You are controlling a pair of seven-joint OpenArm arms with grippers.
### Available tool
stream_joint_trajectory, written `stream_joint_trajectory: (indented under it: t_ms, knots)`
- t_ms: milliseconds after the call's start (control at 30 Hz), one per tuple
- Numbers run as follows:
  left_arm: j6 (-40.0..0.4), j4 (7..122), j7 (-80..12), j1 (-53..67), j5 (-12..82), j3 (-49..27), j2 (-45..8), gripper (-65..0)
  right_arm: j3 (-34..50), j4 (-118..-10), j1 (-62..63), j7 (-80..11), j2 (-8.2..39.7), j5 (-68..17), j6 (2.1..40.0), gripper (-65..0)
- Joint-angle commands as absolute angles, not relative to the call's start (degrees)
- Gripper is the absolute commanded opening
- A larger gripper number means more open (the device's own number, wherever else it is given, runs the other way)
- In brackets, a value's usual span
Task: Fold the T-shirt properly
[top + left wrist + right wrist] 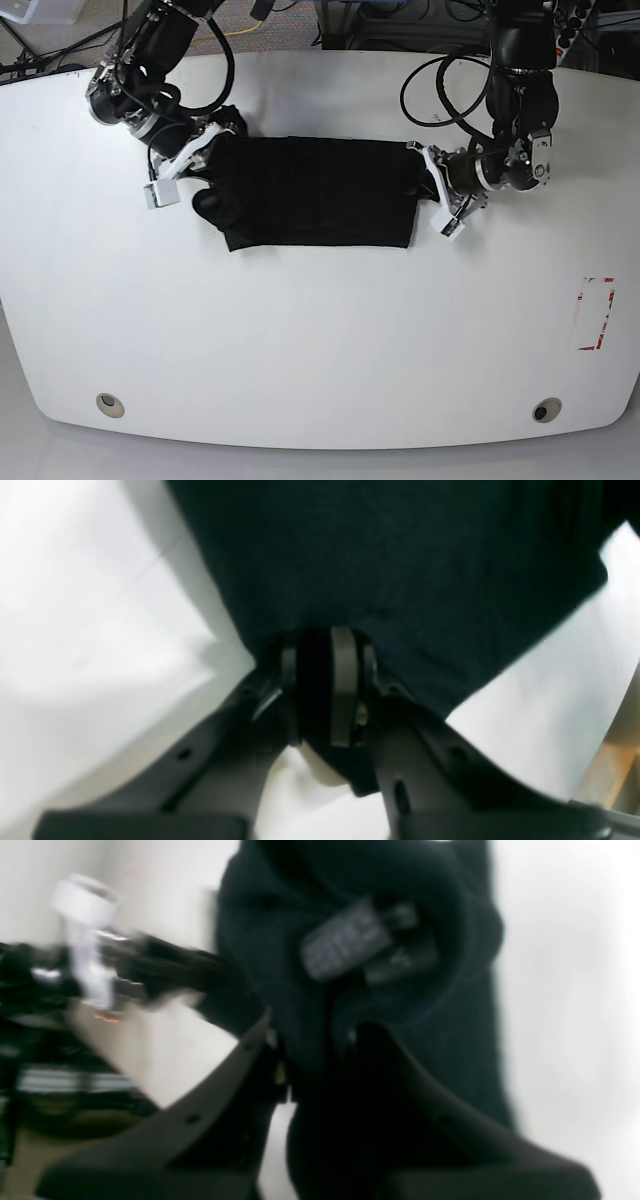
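The black T-shirt (pixel 315 195) lies as a wide folded band across the white table (pixel 320 330), its graphic hidden. At the band's right end in the base view, my left gripper (pixel 420 186) is shut on the cloth. The left wrist view shows its fingers (pixel 344 690) pinching an edge of the T-shirt (pixel 400 570), which spreads away from them. My right gripper (pixel 212 168) is shut on the bunched left end. In the blurred right wrist view, the right gripper (pixel 310 1060) clamps dark folds of the T-shirt (pixel 450 1040) just below the collar label (pixel 340 945).
A red-outlined rectangle (pixel 597 313) is marked near the table's right edge. Two round fittings (pixel 110 403) (pixel 545 410) sit near the front edge. Cables and equipment (pixel 330 20) crowd the space behind the table.
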State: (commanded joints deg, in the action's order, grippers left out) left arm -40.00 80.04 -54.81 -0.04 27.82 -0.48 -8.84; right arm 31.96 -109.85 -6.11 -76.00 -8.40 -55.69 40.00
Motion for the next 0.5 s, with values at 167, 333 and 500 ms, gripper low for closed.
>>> stream_joint_trajectory:
  t_ms: [167,333,500]
  knots:
    - [-40.00,80.04,-54.81,0.31,27.82,-0.48,-8.92,-56.9,25.27,-106.86,-2.59,-73.89,-9.00,-55.52,40.00,-65.0]
    - [-40.00,81.10,-54.81,1.71,27.91,-0.75,-9.27,-56.9,21.23,-96.31,0.31,-68.97,-9.00,-55.69,40.00,-65.0]
    - [-40.00,84.09,-54.81,2.07,27.91,-0.75,-9.27,-56.9,18.59,-89.19,2.68,-65.27,-8.04,-55.52,40.00,-65.0]
